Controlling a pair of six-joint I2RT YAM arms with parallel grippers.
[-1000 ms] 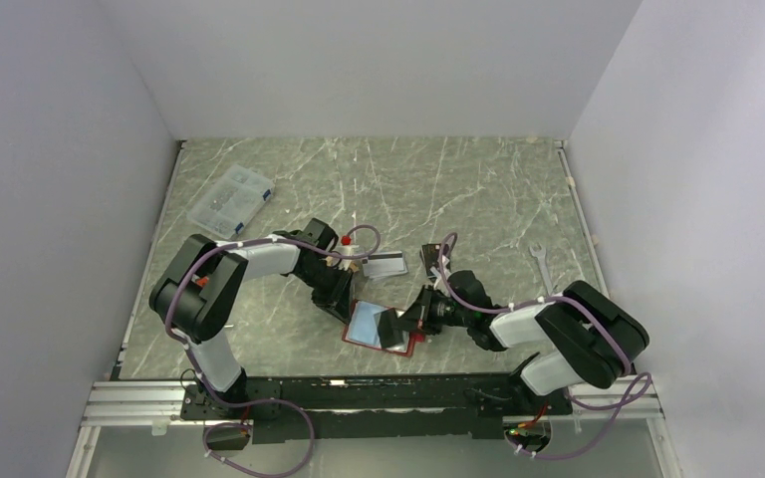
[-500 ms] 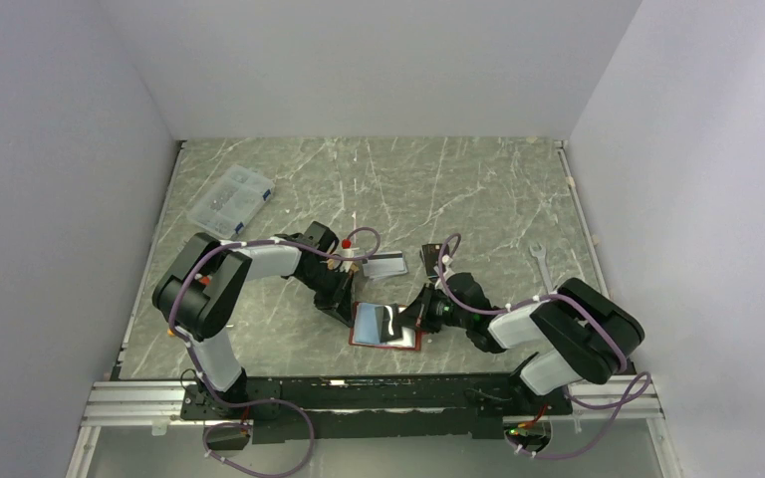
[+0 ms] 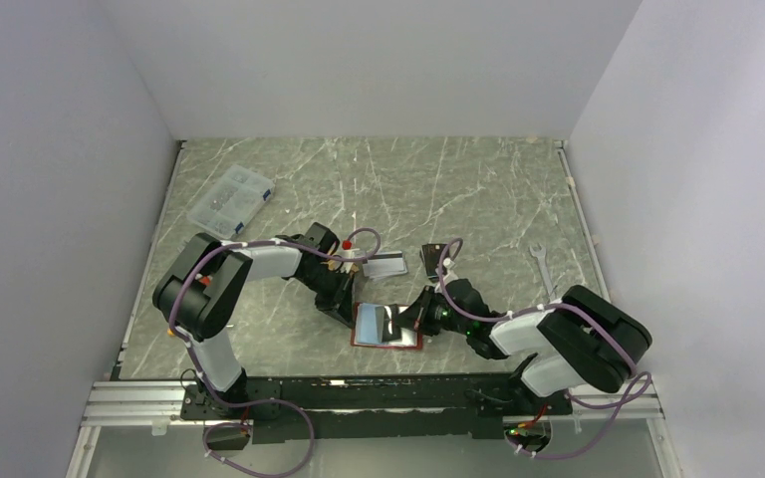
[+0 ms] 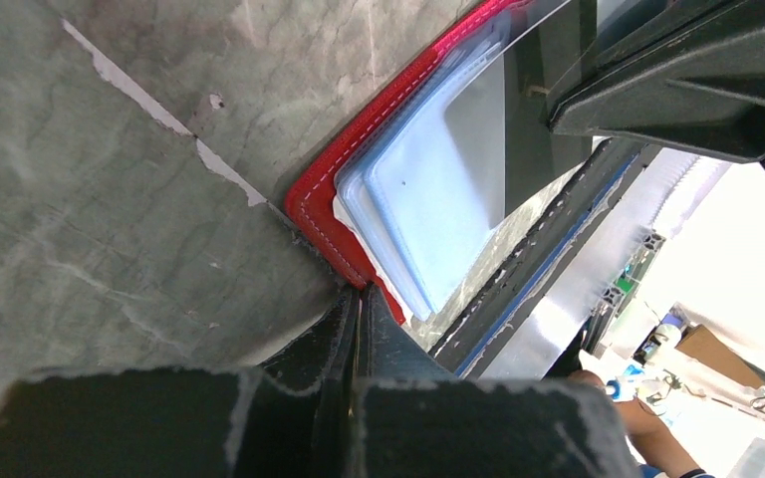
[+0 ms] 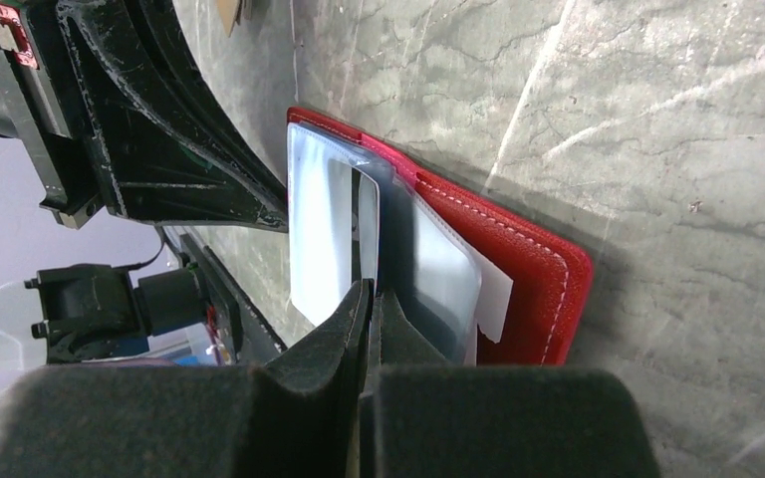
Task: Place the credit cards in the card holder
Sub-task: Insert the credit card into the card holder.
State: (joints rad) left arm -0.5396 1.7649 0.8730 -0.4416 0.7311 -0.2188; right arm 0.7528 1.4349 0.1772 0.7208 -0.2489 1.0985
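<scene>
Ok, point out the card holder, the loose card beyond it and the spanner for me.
card holder (image 3: 386,343): top view, red near edge.
silver card (image 3: 386,266): top view, middle of its face.
spanner (image 3: 540,261): top view, its shaft, right of the arms.

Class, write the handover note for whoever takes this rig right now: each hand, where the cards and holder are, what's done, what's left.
Left hand: shut, pinching the card holder at its red edge.
Right hand: shut on the holder's clear pockets from the other side.
Holder lies open on the table between the arms.
One silver-white card lies loose behind it.
Whether any card is already in the pockets cannot be told.
Left: pocket the loose card.
</scene>
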